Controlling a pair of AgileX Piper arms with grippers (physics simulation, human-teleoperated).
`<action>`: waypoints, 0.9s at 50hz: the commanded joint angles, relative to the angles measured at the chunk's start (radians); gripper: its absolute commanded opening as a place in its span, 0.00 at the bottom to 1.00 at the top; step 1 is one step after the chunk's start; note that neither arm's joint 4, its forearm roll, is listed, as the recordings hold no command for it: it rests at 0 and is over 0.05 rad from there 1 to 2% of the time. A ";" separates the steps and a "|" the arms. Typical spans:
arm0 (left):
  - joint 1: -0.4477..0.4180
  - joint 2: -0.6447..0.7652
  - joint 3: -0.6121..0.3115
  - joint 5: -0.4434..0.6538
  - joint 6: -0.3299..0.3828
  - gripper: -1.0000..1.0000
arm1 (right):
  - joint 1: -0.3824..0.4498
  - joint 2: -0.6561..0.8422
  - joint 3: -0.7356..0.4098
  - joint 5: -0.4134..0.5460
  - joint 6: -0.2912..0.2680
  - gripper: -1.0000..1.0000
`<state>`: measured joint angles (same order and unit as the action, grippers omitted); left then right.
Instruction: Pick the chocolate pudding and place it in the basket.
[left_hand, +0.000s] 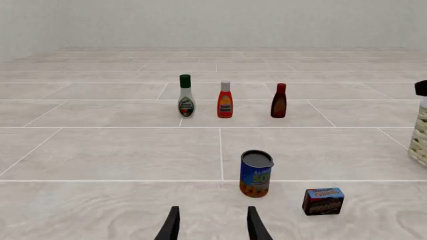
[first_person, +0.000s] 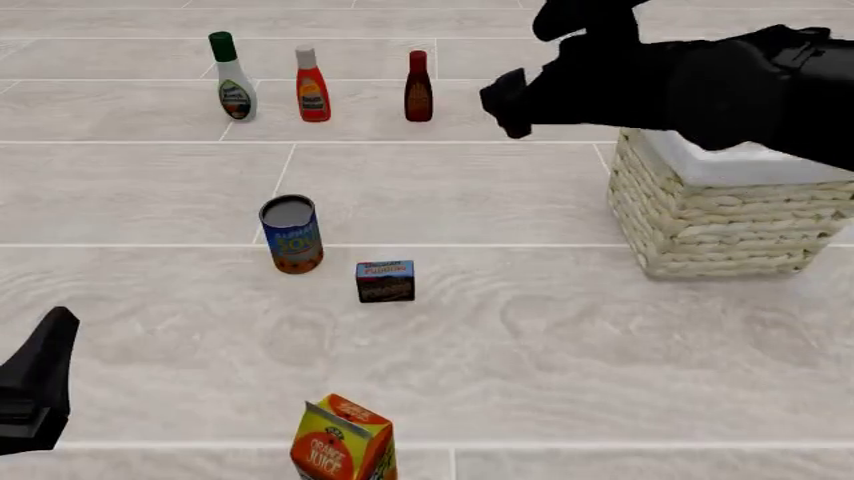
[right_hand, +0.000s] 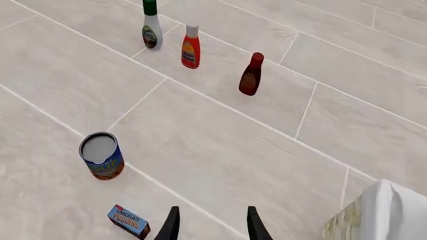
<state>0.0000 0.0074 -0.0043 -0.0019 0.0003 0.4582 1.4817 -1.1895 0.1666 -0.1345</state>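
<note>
1. On my left wrist camera the left fingers (left_hand: 213, 225) stand spread apart with nothing between them. The chocolate pudding (left_hand: 323, 201) sits on the surface (left_hand: 100, 150) ahead of the tips and off to one side, clear of them, just beside the soup can (left_hand: 255, 173). Three bottles (left_hand: 225, 99) stand in a row further out.
2. In the front view the pudding (first_person: 386, 281) lies near the middle of the surface, just beside the can (first_person: 292, 233) and well apart from the basket (first_person: 714, 215) towards the right edge. My right arm (first_person: 694, 85) hangs above the basket; my left arm (first_person: 34, 385) is by the near left corner. A juice carton (first_person: 344, 440) stands at the near edge.
3. On the right wrist camera the right fingers (right_hand: 212, 225) are also spread and empty; the pudding (right_hand: 129, 221) lies on the surface below, beside one fingertip in the picture, not between them.
</note>
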 joint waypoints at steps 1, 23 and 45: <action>0.000 0.000 0.000 0.000 0.000 1.00 | 0.014 0.127 -0.195 0.133 0.008 1.00; 0.000 0.000 0.000 0.000 0.000 1.00 | 0.086 0.298 -0.417 0.295 -0.026 1.00; 0.000 0.000 0.000 0.000 0.000 1.00 | 0.107 0.453 -0.605 0.435 -0.029 1.00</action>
<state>-0.0001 0.0074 -0.0043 -0.0019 0.0004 0.5504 1.8746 -1.7167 0.5463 -0.1656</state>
